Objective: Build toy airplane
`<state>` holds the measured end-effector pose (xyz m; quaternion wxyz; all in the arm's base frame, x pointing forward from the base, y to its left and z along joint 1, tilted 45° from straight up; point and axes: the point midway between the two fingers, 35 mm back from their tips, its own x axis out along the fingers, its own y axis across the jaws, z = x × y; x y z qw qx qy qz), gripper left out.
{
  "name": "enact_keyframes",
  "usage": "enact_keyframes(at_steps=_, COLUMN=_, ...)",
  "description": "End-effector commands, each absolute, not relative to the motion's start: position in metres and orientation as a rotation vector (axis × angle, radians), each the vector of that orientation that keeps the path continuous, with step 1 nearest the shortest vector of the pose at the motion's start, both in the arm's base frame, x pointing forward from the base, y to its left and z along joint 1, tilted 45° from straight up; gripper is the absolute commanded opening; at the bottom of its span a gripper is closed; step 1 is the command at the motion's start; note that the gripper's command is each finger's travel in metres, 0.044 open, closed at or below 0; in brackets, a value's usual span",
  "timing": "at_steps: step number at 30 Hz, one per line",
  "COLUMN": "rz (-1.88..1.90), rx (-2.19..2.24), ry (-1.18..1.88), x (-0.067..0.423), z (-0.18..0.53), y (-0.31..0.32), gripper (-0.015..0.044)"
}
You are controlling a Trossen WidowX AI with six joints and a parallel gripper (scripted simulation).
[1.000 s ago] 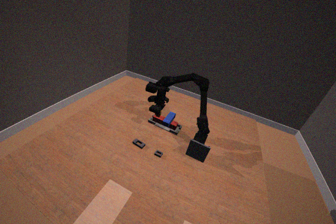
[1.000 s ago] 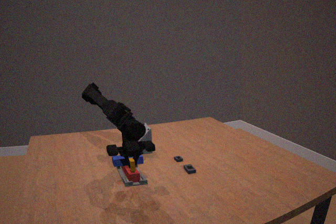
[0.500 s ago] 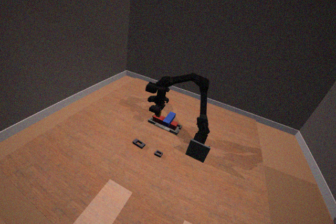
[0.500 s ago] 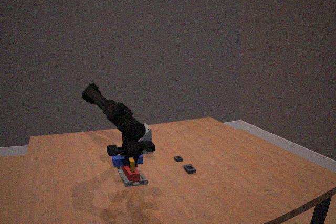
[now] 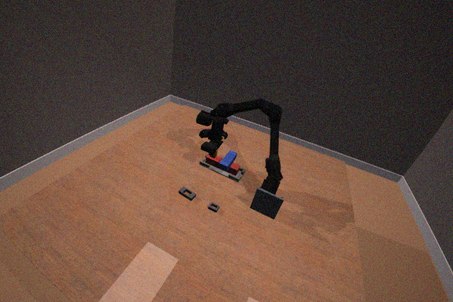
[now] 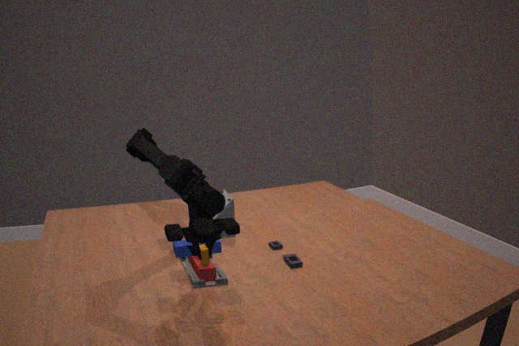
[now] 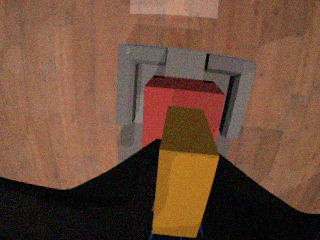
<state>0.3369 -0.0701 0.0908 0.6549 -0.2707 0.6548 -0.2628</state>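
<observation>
The red fuselage (image 5: 234, 169) (image 6: 205, 272) (image 7: 157, 115) lies in the grey jig cradle (image 5: 219, 172) (image 6: 221, 280) (image 7: 125, 95) and looks flat. The blue wing (image 5: 228, 160) (image 6: 182, 249) lies crosswise on top of the fuselage; its tab is hidden. My gripper (image 5: 214, 151) (image 6: 203, 250) (image 7: 180, 149) is over the tail end, shut on the yellow tail fin (image 5: 214, 153) (image 6: 204, 256) (image 7: 184, 192). The fin stands upright at the top of the fuselage near its tail. Its tab and the socket are hidden, so I cannot tell whether it sits fully down.
A larger dark hollow block (image 5: 187, 193) (image 6: 293, 261) and a smaller dark hollow block (image 5: 213, 206) (image 6: 275, 245) lie on the wooden table (image 5: 110, 196) (image 6: 377, 275), to one side of the jig. The wing is close behind my fingers. The arm's base stands beyond the jig's nose end.
</observation>
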Motion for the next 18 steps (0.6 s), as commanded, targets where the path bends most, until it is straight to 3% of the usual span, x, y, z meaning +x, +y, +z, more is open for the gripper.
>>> enact_keyframes(at_steps=1, rz=-0.596, rx=-0.614, ry=1.485, x=0.3369, z=0.0908, y=-0.0701, gripper=0.0058)
enact_keyframes(at_steps=6, rz=-0.596, rx=-0.614, ry=1.485, x=0.3369, z=0.0908, y=-0.0701, gripper=0.0005)
enact_keyframes(at_steps=10, rz=-0.596, rx=-0.614, ry=1.485, x=0.3369, z=0.0908, y=-0.0701, gripper=0.0000)
enact_keyframes(at_steps=18, rz=-0.596, rx=-0.614, ry=1.485, x=0.3369, z=0.0908, y=-0.0701, gripper=0.0210)
